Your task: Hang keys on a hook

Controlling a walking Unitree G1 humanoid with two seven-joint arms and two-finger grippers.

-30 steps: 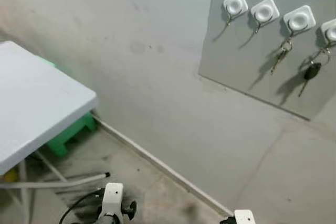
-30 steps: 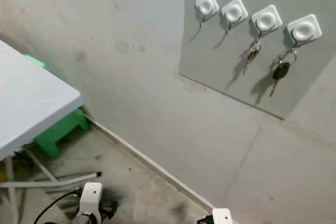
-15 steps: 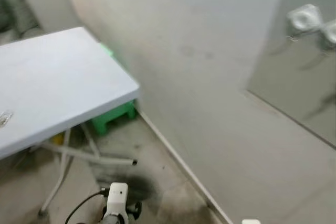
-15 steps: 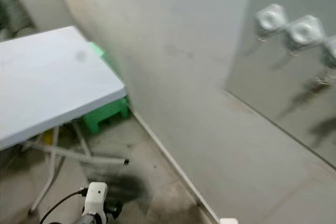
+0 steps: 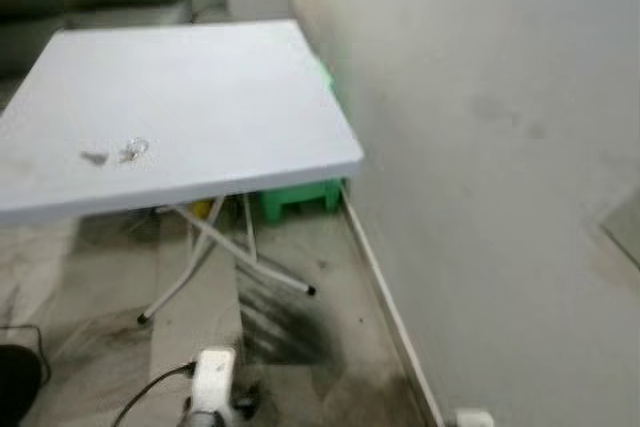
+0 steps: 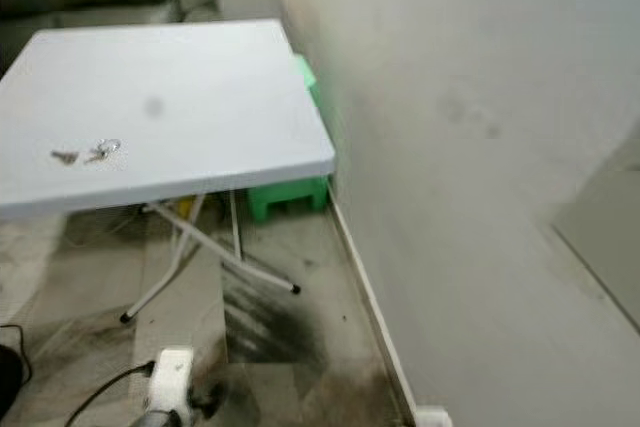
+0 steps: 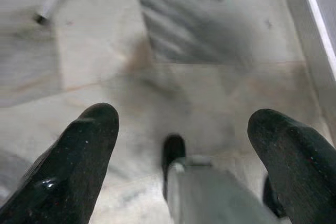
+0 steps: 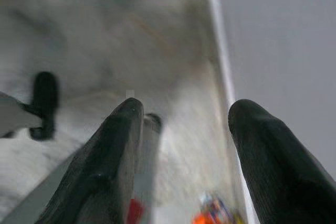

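Keys (image 6: 88,154) lie blurred on the table (image 6: 200,117) (both grippers' jaws apart, empty).

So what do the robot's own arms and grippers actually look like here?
The left gripper has two long, glossy black fingers with rounded tips. The right gripper has the same rounded black fingers. In the head views, a white block with a thin black cable caps the left arm, and a small white block marks the right arm.
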